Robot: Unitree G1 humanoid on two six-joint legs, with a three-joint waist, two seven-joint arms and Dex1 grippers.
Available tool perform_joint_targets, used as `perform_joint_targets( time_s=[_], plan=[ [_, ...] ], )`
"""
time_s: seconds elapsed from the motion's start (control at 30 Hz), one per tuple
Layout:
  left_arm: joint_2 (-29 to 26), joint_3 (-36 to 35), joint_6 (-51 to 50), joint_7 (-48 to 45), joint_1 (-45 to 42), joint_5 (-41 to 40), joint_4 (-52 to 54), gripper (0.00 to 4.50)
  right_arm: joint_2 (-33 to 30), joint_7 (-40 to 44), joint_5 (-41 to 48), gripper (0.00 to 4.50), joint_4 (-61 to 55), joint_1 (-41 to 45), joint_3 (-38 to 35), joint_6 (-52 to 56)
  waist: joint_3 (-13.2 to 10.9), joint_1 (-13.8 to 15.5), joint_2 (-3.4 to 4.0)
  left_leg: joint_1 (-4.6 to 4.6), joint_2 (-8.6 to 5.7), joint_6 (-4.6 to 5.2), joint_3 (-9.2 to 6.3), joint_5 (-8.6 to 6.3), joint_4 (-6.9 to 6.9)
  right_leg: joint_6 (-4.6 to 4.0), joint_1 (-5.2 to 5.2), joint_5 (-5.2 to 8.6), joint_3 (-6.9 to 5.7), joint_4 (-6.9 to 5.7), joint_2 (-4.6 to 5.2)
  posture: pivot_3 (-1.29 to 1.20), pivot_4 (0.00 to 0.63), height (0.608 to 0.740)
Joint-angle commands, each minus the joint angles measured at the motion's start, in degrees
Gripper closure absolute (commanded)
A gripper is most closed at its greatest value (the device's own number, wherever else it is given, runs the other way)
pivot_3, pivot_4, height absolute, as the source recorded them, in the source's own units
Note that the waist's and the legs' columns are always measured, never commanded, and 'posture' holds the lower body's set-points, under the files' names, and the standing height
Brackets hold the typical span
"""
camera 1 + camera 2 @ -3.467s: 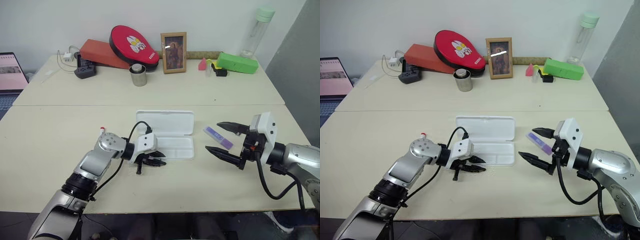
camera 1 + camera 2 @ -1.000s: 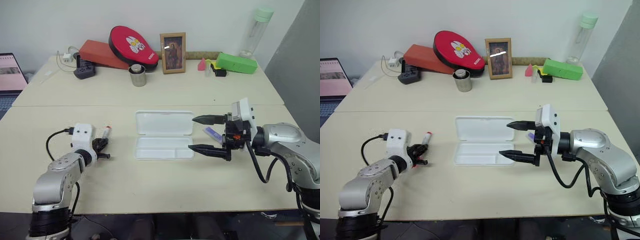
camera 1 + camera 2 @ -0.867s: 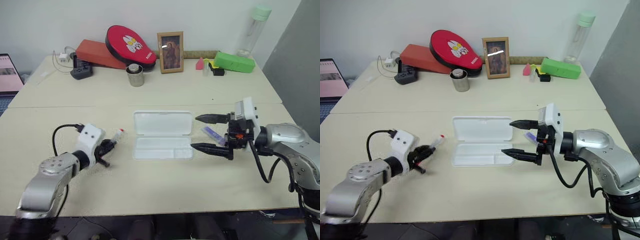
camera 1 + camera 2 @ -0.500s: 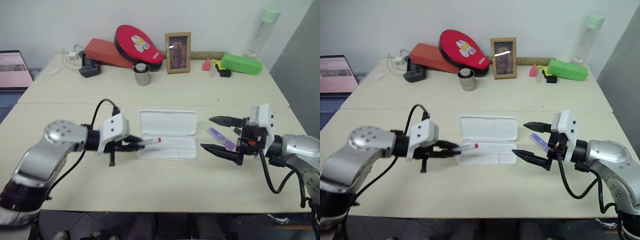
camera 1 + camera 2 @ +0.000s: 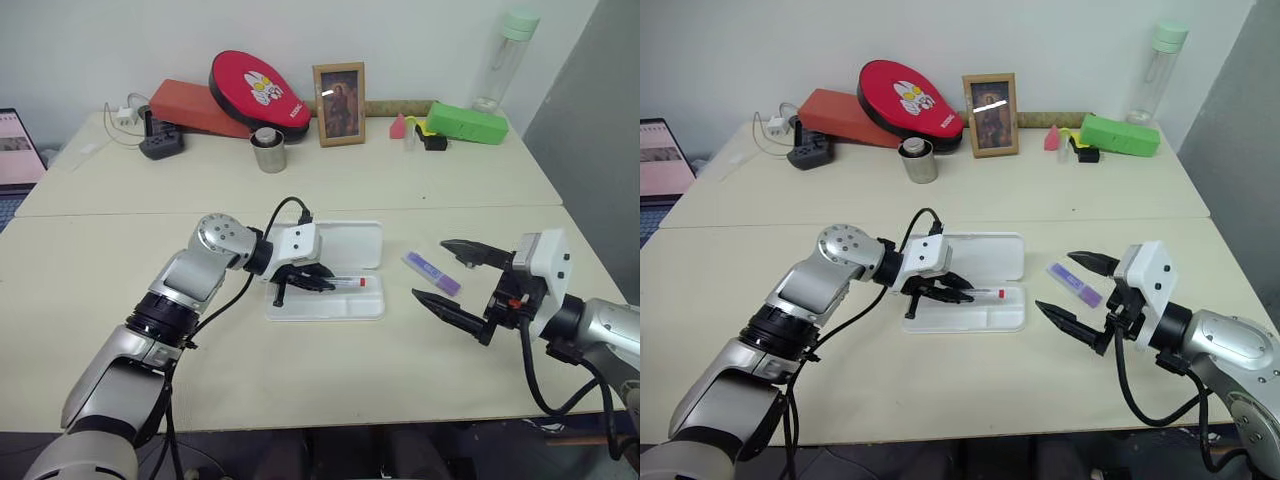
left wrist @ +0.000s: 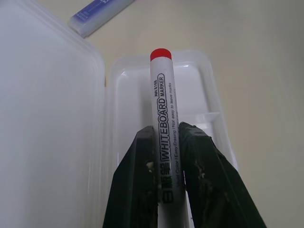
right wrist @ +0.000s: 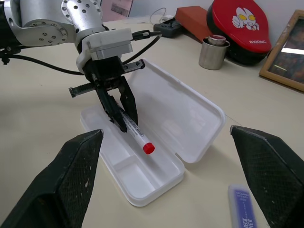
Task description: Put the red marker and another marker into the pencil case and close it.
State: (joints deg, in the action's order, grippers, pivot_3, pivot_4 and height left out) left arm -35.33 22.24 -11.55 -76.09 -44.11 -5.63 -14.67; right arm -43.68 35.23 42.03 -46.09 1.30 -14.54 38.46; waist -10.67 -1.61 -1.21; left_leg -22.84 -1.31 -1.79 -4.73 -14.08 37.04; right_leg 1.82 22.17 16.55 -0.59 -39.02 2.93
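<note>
- Over the flat white plastic pencil case, which lay open on the cream table, the left gripper held the slim white marker with the red cap.
- Its 2 black fingers were squeezed tight on the white barrel, and the red end pointed along the tray part of the case.
- That red marker looked like it was just above the tray and not let go of, so job 1 was close to done but not done.
- On the table just beside the case, toward the robot's right, lay the short see-through purple highlighter. Nobody had picked it up.
- Near that highlighter, the right gripper hung with its jaws spread wide and nothing in them.
- Left to do, I think: drop the red marker in, put the purple one in, and shut the lid.
</note>
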Motion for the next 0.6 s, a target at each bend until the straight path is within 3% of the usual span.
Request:
perform_joint_targets(
  time_s=[0.03,0.43,0.47,0.6],
  plan=[
    [1.9,0.3,2.1,2.2,-2.3,3.0,-2.4,4.08,-0.2,-1.2,1.1,0.0,-2.4,0.1,-1.7,-0.4,0.0,0.0,0.0,0.0,0.0,0.0,0.01,0.0,0.0,0.0,0.0,0.0,0.01,0.0,0.0,0.0,0.15,0.74],
    [4.7,-0.6,0.7,3.5,-1.9,4.7,-2.1,4.08,-0.9,-1.3,1.0,0.0,-1.8,0.8,-1.3,-0.5,0.0,-0.1,-0.01,0.01,-0.01,0.0,0.0,0.0,0.01,0.01,-0.01,0.0,0.02,0.0,0.01,0.0,0.15,0.74],
    [4.6,-0.5,0.5,3.4,-1.8,4.7,-1.8,3.38,-0.9,-1.2,0.9,0.0,-1.6,0.8,-1.3,-0.6,0.0,0.0,-0.01,0.01,-0.01,0.0,0.0,0.0,0.01,0.01,-0.01,0.0,0.01,0.0,0.01,0.0,0.15,0.74],
    [4.6,-0.7,-0.4,3.3,-1.6,4.4,-0.8,2.68,-1.1,-1.0,0.8,0.0,-1.3,1.1,-1.3,-0.7,0.0,0.0,-0.01,0.01,-0.01,0.0,0.0,0.0,0.01,0.0,-0.01,0.0,0.01,0.0,0.01,0.0,0.15,0.74]
  ],
)
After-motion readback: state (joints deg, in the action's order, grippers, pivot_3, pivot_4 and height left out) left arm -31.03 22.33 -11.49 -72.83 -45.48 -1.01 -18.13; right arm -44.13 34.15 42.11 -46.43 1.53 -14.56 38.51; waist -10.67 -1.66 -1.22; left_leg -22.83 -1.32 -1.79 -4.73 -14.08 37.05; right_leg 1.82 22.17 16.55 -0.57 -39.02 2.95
